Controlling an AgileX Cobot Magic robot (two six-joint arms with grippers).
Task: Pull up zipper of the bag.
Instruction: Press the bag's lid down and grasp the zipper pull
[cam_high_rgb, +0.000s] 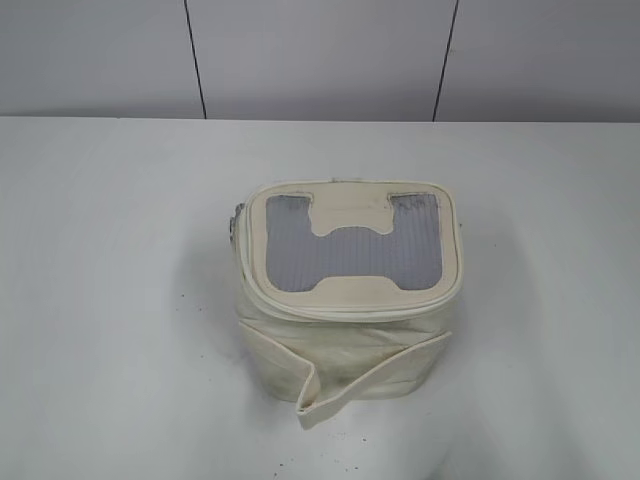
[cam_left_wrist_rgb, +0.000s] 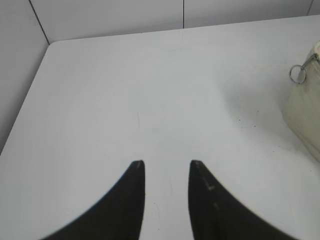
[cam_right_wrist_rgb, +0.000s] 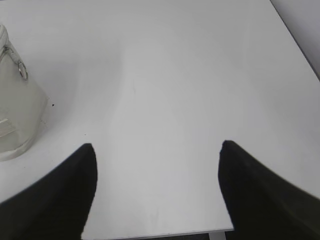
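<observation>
Right wrist view — hand (cam_right_wrist_rgb: 157, 145) wide apart

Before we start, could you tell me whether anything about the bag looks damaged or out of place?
The bag stands upright, but its strap hangs loose across the front, its end sticking out, and the fabric looks smudged there.

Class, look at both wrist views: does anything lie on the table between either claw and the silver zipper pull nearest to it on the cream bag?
Nothing visible does. From the left claw to the silver loop pull on the cream fabric bag there is only bare white table. The right claw likewise faces its pull unobstructed.
</observation>
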